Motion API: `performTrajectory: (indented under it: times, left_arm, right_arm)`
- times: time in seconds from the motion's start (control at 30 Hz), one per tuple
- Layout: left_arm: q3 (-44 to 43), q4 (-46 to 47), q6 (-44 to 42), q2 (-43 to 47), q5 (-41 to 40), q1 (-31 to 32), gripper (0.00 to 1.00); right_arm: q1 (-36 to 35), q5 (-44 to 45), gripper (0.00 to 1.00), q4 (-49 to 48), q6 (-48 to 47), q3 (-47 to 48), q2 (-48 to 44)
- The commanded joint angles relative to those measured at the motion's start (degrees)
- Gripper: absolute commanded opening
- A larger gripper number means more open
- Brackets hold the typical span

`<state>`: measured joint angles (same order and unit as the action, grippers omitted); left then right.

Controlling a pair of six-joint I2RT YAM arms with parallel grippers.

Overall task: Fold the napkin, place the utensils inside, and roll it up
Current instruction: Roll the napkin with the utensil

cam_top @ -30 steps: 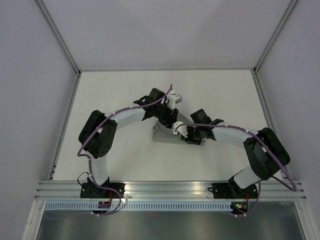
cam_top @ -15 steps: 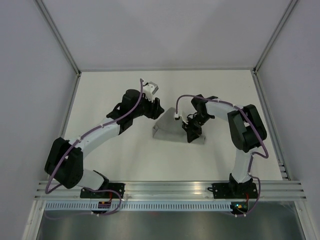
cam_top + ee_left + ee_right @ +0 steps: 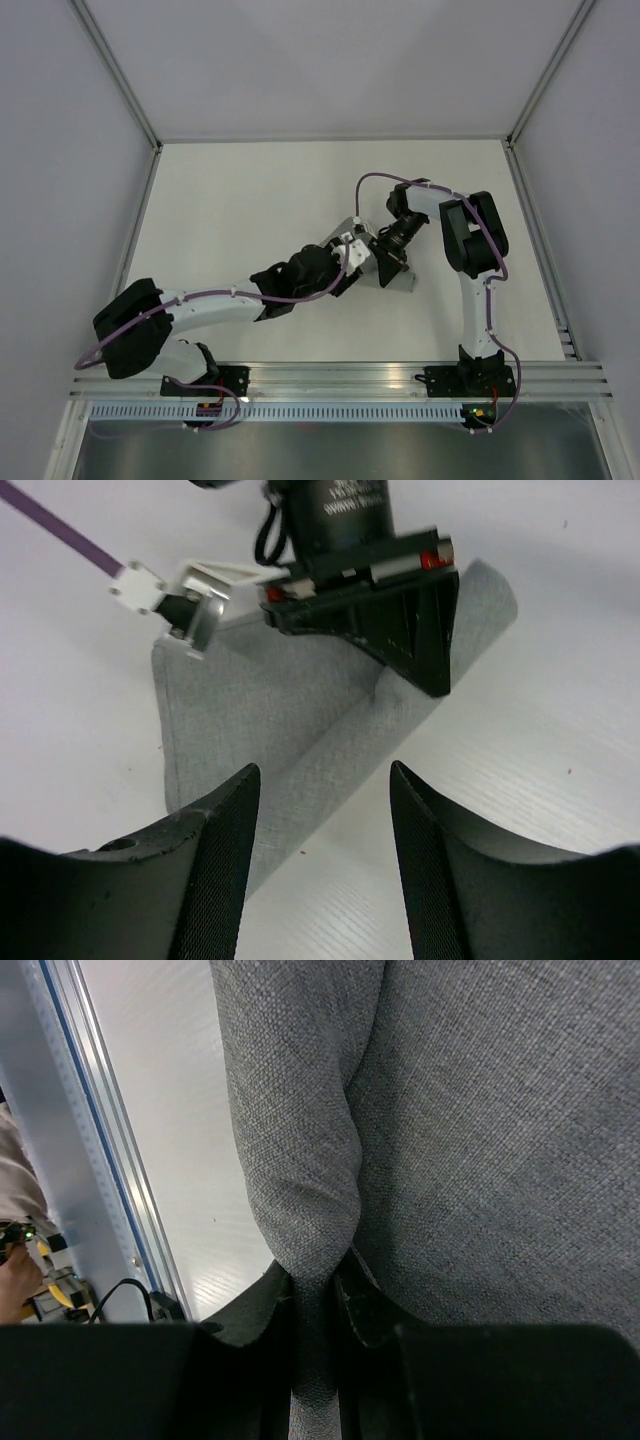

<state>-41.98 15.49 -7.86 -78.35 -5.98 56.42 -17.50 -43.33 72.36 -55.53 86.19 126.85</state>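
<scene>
The grey napkin [image 3: 399, 279] lies folded right of the table's middle, mostly covered by both grippers. In the left wrist view the napkin [image 3: 262, 702] has a rolled near edge running diagonally. My right gripper [image 3: 381, 254] is shut on a fold of the napkin [image 3: 480, 1110], the cloth pinched between its fingertips [image 3: 272, 1295]. In the left wrist view it [image 3: 400, 620] stands on the roll. My left gripper [image 3: 349, 263] is open and empty, its fingers [image 3: 232, 810] just short of the roll's near edge. The utensils are out of view.
An aluminium rail [image 3: 340, 376] runs along the near edge by both arm bases, and also shows in the right wrist view [image 3: 85, 1150]. Frame posts [image 3: 130, 230] and pale walls bound the white table on the left, right and far sides.
My left arm swung from the napkin's far left side round to its near side, with the gripper now higher, near the roll. My right gripper stayed at about the same place on the napkin.
</scene>
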Motion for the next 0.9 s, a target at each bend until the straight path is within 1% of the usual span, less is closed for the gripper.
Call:
performTrajectory:
  times: [0.0, 0.13, 0.2, 0.23, 0.27, 0.3, 0.5, 0.63, 0.77, 0.87]
  left_arm:
    - [-1.7, 2.3, -9.6, -5.5, -7.7, 4.6, 0.61]
    - [-3.8, 3.1, -14.5, -13.3, -9.0, 8.0, 0.62]
    - [-4.7, 4.8, -16.0, -15.1, -9.7, 9.1, 0.63]
    - [-4.9, 5.2, -17.0, -16.5, -9.0, 9.1, 0.71]
    - [-5.2, 5.5, -17.3, -17.0, -8.8, 9.2, 0.77]
    - [-5.5, 6.2, -17.6, -17.5, -8.4, 9.1, 0.79]
    - [-7.2, 8.5, -20.9, -21.8, -7.8, 9.2, 0.79]
    - [-7.6, 9.6, -21.6, -24.2, -7.0, 9.2, 0.78]
    - [-8.0, 9.1, -21.7, -26.4, -5.8, 9.1, 0.74]
    - [-8.2, 8.2, -20.6, -27.5, -4.2, 8.4, 0.64]
  right_arm:
    - [0.8, 10.4, 0.13, -2.0, -3.1, 0.1, 4.7]
    - [1.1, 10.1, 0.13, -1.6, -2.6, 0.8, 5.3]
    - [1.1, 10.1, 0.14, -1.5, -2.5, 0.8, 5.3]
    - [1.1, 10.1, 0.14, -1.6, -2.4, 0.9, 5.3]
    - [1.1, 10.1, 0.14, -1.6, -2.3, 0.9, 5.3]
    - [1.1, 10.1, 0.14, -1.7, -2.2, 0.9, 5.3]
    - [1.1, 9.8, 0.14, -1.7, -1.7, 1.4, 5.8]
    - [1.1, 9.7, 0.14, -1.6, -1.4, 1.7, 6.0]
    - [1.1, 9.7, 0.14, -1.3, -1.3, 2.0, 6.3]
    - [1.0, 9.5, 0.14, -1.6, -1.0, 2.0, 6.4]
